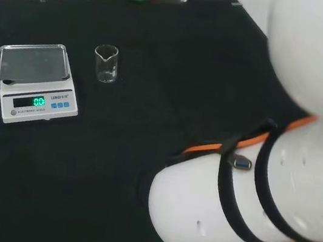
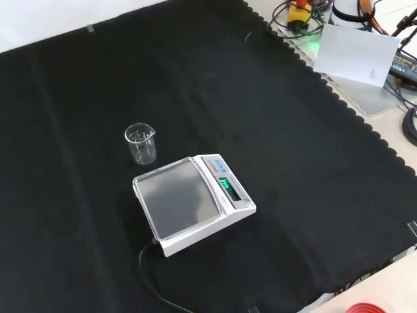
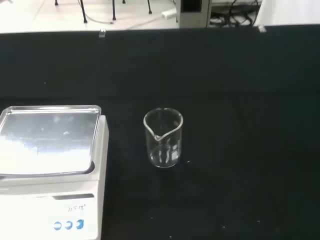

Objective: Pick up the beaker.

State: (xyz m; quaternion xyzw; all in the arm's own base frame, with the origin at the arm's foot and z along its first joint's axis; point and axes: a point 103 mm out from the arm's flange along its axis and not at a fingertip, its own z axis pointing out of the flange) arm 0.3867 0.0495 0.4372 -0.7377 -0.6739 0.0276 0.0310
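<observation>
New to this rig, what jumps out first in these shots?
A small clear glass beaker stands upright and looks empty on the black cloth, with nothing touching it. Just beside it, apart from it, sits a white digital scale with a shiny steel pan and a lit green display; in the head view the scale is to the beaker's left. The arm's big white links take up the right of the head view.

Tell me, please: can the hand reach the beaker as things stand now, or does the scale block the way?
Probably yes. The beaker stands upright on the black cloth, apart from the scale, with bare cloth on its other sides. The wrist view looks straight at it with nothing between.
</observation>
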